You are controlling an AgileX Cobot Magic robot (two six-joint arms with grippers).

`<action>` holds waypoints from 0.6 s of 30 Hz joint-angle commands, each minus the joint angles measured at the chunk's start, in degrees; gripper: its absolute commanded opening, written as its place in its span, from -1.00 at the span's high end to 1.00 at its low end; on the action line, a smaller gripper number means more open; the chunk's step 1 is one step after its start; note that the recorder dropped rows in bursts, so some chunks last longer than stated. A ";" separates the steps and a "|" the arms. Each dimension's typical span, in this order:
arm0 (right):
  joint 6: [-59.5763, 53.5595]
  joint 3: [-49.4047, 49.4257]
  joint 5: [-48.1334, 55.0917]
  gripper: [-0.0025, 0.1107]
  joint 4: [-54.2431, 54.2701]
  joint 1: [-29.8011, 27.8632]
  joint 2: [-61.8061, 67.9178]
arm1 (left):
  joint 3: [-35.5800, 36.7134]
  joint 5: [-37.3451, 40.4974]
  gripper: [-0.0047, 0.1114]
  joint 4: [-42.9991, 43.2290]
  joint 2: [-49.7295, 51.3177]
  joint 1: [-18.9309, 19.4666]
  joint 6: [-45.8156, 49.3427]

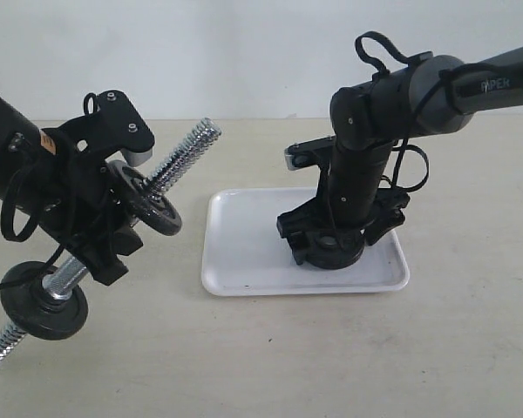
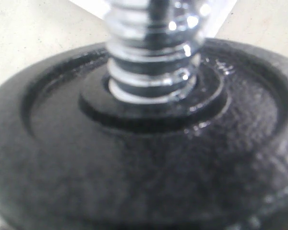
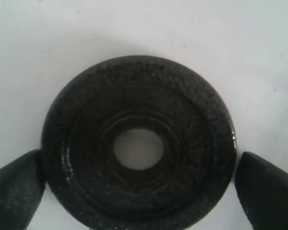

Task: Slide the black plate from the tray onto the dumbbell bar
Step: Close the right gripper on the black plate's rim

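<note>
One grasp is pending: the right claw (image 3: pixel 139 188), spread, straddles the black plate (image 3: pixel 182 120) on the tray (image 1: pixel 244 252). The left claw (image 1: pixel 105 246) pinches the dumbbell bar (image 1: pixel 187 156), already lifted off the table.

Round black plate (image 3: pixel 137 143) flat in white tray (image 1: pixel 244 248), chrome dumbbell bar (image 1: pixel 187 150) tilted, bearing two discs (image 1: pixel 146 202)

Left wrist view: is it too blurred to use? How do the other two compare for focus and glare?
Left wrist view: very close and soft, the mounted disc smeared at its near rim, bright glints on the dumbbell bar thread. Right wrist view: black plate fairly sharp, fingertips blurred, tray evenly white. Exterior view: soft even light, faint shadows, no harsh glare.
</note>
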 commanded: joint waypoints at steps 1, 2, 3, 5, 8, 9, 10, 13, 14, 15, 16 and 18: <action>-0.67 1.40 0.50 -0.90 -0.72 0.58 3.15 | -2.11 -6.44 0.84 -0.03 -3.22 0.09 0.50; -2.15 1.40 0.50 -0.90 -0.52 0.58 3.15 | -2.11 -6.44 0.84 -0.03 -3.22 0.09 0.50; -2.63 1.40 0.50 -0.90 -0.12 0.58 3.15 | -2.11 -6.44 0.84 -0.03 -3.22 0.09 0.50; -4.33 1.40 0.40 -0.90 0.79 0.58 3.15 | -2.11 -6.44 0.84 -0.03 -3.22 0.09 0.50; -4.55 1.40 -0.68 -0.90 1.15 0.58 3.15 | -2.11 -6.57 0.84 -0.03 -3.22 0.09 0.50; -4.55 1.40 -1.15 -0.90 1.15 0.58 3.15 | -2.11 -6.57 0.84 -0.03 -3.22 0.09 0.50; -4.55 1.40 -1.83 -0.90 1.15 0.58 3.15 | -2.11 -6.57 0.84 -0.03 -3.22 0.09 0.50; -4.55 1.40 -3.13 -0.90 1.15 0.58 3.15 | -2.11 -6.33 0.84 -0.03 -3.22 0.09 0.24; -4.55 1.40 -3.17 -0.90 1.15 0.58 3.15 | -2.11 -6.33 0.84 -0.03 -3.22 0.09 0.24; -4.55 1.40 -3.17 -0.90 1.15 0.58 3.15 | -2.11 -6.22 0.84 -0.03 -3.22 0.09 0.24; -4.55 1.40 -3.17 -0.90 1.15 0.58 3.15 | -2.11 -6.12 0.84 -0.03 -3.22 0.09 0.24; -4.55 1.40 -3.17 -0.90 1.15 0.58 3.15 | -2.11 -6.01 0.84 -0.03 -3.22 0.09 0.24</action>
